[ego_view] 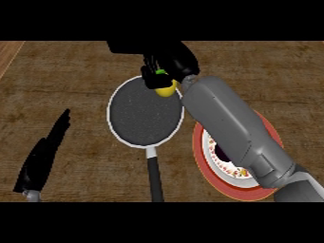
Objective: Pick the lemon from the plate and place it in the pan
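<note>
A brown wood-grain worktop [66, 71] carries everything. At far left the black left hand [42, 156] rests, fingers straight. The round dark-speckled pan with white rim [145, 114] sits mid-view. The black right hand [163, 64] curls round the small yellow lemon [166, 88] above the pan's far rim; released here, it might roll out. The forearm hides most of the red-rimmed patterned plate [262, 192].

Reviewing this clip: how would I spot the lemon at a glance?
Find the round dark pan with the white rim at the counter's middle. At its far right rim the right hand curls round the lemon, the only bright yellow thing.
</note>
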